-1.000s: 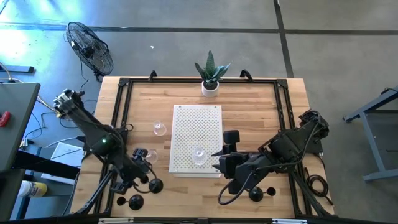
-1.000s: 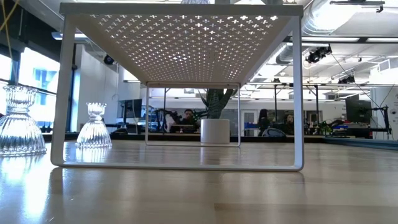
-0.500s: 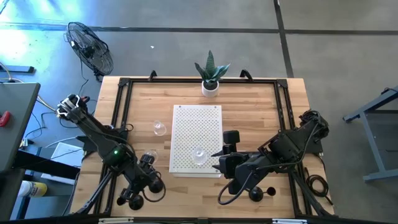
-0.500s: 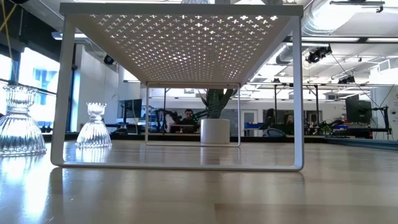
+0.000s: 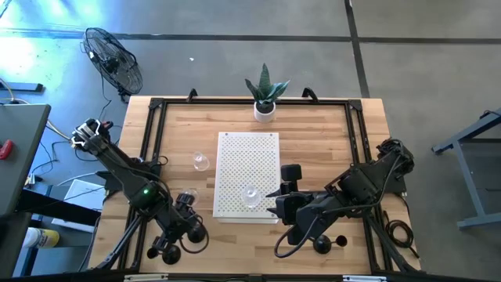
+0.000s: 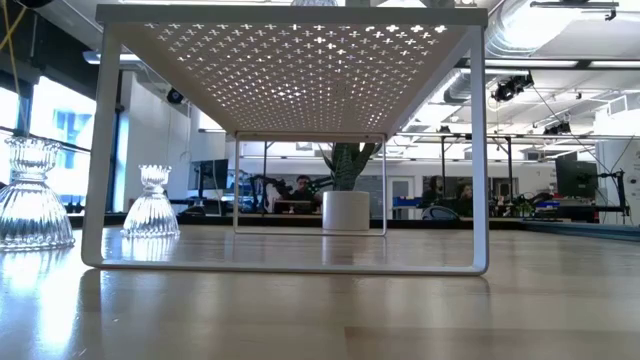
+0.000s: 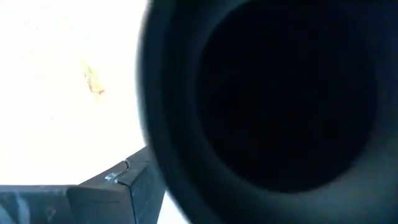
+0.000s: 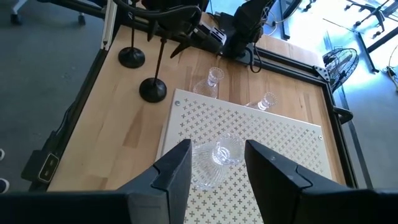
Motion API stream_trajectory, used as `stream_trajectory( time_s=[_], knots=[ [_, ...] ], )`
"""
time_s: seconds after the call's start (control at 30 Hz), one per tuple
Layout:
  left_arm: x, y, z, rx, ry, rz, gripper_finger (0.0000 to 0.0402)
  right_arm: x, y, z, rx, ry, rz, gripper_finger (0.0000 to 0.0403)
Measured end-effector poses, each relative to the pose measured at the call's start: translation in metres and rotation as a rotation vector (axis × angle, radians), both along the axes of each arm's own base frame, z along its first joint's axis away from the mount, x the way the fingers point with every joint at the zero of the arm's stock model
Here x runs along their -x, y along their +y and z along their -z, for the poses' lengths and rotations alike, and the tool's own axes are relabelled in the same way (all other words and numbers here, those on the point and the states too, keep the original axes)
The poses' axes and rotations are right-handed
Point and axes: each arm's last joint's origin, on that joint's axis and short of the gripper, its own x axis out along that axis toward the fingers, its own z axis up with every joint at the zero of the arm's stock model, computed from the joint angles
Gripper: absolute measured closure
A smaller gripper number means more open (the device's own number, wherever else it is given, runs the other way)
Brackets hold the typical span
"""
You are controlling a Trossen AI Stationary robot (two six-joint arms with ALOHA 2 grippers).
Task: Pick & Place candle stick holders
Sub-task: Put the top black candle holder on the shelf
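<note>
The left gripper [image 5: 190,228] hovers over the table's near-left corner among 2 black candle stick holders [image 8: 153,91]; its wrist view is filled by a dark round shape, probably a holder base, so although the jaws stand wide I cannot tell whether they have hold of anything. The risk here is a knock — these holders have thin stems and would likely tip if a finger clips one. The right gripper [image 8: 216,163] hovers with jaws parted short of a clear glass holder [image 8: 222,152] that stands on the white perforated shelf [image 5: 247,149]. Glass is slick, so a loose pinch could let it slide off the shelf edge. 2 more glass holders [image 6: 152,205] stand left of the shelf, and a third black holder [image 5: 321,244] sits near the right arm.
</note>
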Motion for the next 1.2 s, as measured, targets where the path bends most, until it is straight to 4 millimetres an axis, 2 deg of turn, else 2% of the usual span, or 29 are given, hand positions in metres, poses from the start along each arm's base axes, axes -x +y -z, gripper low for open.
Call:
stream_trajectory(
  time_s=[0.77,1.2],
  knots=[
    [0.011,0.009,-0.005,0.013,0.077,-0.059,0.0152,-0.003,-0.002,-0.002,-0.009,-0.028,0.009,0.0261],
    [0.014,0.012,-0.009,0.011,0.061,-0.057,0.0152,-0.006,-0.005,-0.003,-0.022,-0.032,0.018,0.0261]
  ],
)
